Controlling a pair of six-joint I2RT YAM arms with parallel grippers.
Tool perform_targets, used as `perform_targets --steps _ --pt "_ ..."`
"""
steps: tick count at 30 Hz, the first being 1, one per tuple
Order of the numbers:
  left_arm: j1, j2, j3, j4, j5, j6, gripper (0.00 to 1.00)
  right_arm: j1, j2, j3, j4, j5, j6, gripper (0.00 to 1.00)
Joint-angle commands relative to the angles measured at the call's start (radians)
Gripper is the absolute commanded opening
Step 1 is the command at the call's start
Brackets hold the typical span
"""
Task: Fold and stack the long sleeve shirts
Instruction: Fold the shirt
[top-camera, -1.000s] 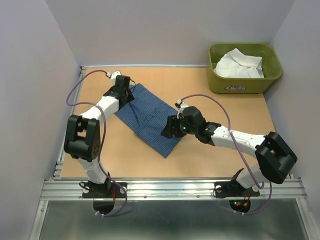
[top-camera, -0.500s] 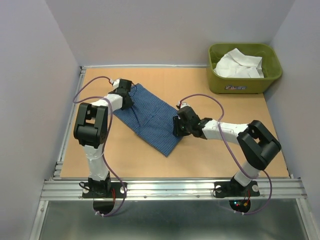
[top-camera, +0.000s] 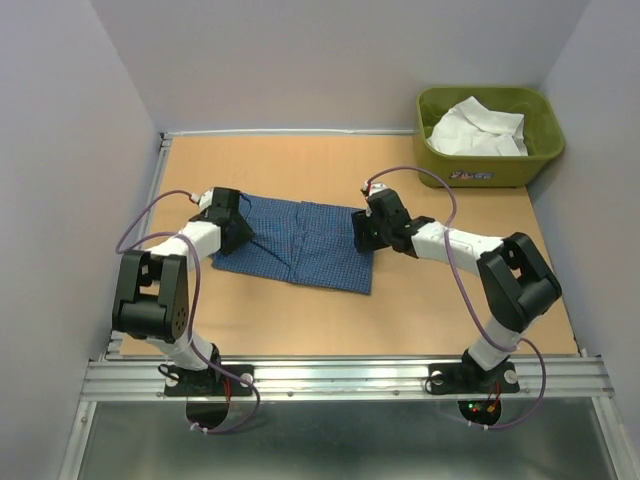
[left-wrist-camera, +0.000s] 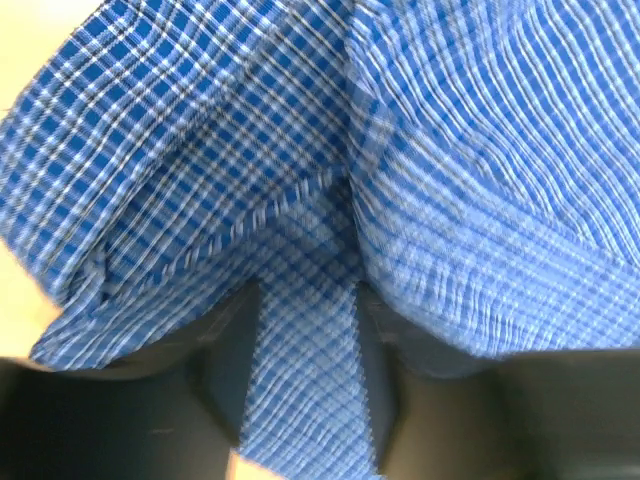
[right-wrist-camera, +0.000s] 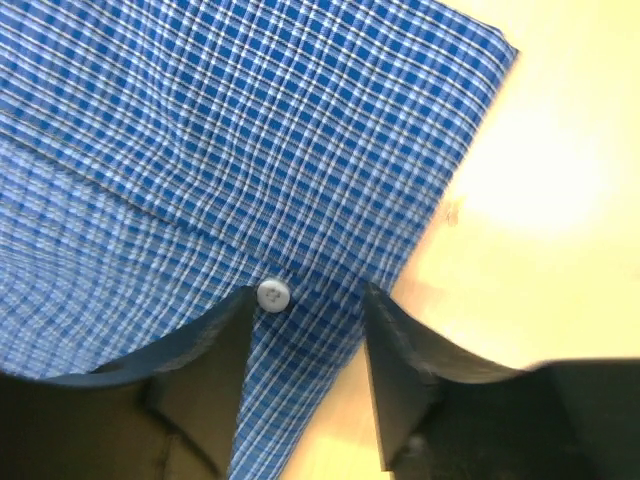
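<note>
Lying beneath the left fingers (left-wrist-camera: 225, 385), the blue shirt (top-camera: 295, 245) leaves their tips showing in a blurred wrist view. It lies folded on the worktop (top-camera: 300, 320), long axis left to right. Both these and the right fingers (right-wrist-camera: 395, 380) stand partly parted with cloth filling the gap; whether they pinch it I cannot tell.

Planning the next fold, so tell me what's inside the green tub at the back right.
The olive-green tub holds a crumpled white shirt. Its cloth covers the tub's floor, so anything beneath it cannot be seen.
</note>
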Motion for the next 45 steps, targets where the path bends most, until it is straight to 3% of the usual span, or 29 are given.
perform_targets --steps 1,3,5,10,14,21,30,43,45 --pt "-0.018 -0.173 -0.011 -0.089 0.014 0.012 0.60 -0.004 -0.123 0.073 -0.038 0.006 -0.007 0.67" --pt "-0.091 -0.271 0.003 -0.094 -0.029 0.020 0.73 -0.005 -0.199 0.070 -0.063 0.044 0.016 0.89" --pt "-0.171 -0.325 0.026 -0.097 -0.073 0.027 0.83 -0.008 -0.265 0.069 -0.112 0.101 0.028 0.99" --pt "-0.469 -0.389 0.077 -0.088 -0.208 0.066 0.96 -0.030 -0.381 0.050 -0.221 0.222 0.091 1.00" --pt "-0.740 -0.282 0.133 -0.074 -0.320 0.134 0.98 -0.048 -0.491 -0.018 -0.285 0.392 0.156 1.00" --pt "-1.032 -0.042 0.271 -0.077 -0.481 0.292 0.98 -0.181 -0.617 -0.107 -0.390 0.412 0.225 1.00" --pt "-1.152 0.224 0.400 -0.082 -0.525 0.414 0.92 -0.234 -0.736 -0.200 -0.437 0.368 0.275 1.00" --pt "-1.155 0.358 0.423 -0.145 -0.512 0.441 0.77 -0.237 -0.783 -0.249 -0.431 0.293 0.304 1.00" --pt "-1.155 0.368 0.423 -0.151 -0.512 0.438 0.69 -0.238 -0.777 -0.252 -0.419 0.268 0.309 1.00"
